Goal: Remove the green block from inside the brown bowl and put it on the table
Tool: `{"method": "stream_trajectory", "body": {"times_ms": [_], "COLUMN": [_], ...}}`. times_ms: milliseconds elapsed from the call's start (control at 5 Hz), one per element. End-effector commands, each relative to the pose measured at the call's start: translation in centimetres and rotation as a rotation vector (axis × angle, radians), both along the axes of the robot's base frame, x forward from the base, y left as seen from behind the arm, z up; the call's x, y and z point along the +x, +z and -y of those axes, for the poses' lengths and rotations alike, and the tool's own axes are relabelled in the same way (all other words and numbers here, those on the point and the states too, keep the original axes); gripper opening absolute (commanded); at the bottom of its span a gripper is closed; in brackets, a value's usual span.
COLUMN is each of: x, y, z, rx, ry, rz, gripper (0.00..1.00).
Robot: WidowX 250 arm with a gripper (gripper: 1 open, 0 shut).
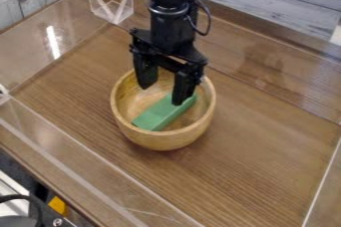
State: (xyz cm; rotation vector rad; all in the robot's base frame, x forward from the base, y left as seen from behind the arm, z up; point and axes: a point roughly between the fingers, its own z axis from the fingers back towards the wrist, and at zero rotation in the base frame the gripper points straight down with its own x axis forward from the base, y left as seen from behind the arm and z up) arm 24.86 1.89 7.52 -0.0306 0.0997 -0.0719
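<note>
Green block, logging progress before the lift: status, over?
Gripper open, pointing down over the bowl. Green block lying inside, not gripped. Nothing in the way.

pale whitewashed plank wall (286,7) behind, clear acrylic walls (54,32) with bright glare

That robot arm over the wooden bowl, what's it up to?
A single robot arm is reaching straight down into the brown bowl on the table. Its gripper is open, with its fingers either side of the far end of the green block, which lies in the bowl with that end propped against the wall. The block has not been grasped or lifted yet; it looks about to be picked up.
</note>
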Motion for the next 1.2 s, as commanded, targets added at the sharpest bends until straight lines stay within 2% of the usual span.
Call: {"method": "stream_trajectory", "body": {"times_ms": [0,600,1000], "x": [0.6,1.4,1.6], "y": [0.4,0.6,0.5], "z": [0.1,0.2,0.0], "rx": [-0.002,-0.006,-0.005], "ry": [-0.009,-0.004,-0.016], "rz": [0.023,0.041,0.040], "gripper": [1.00,1.00,1.00]}}
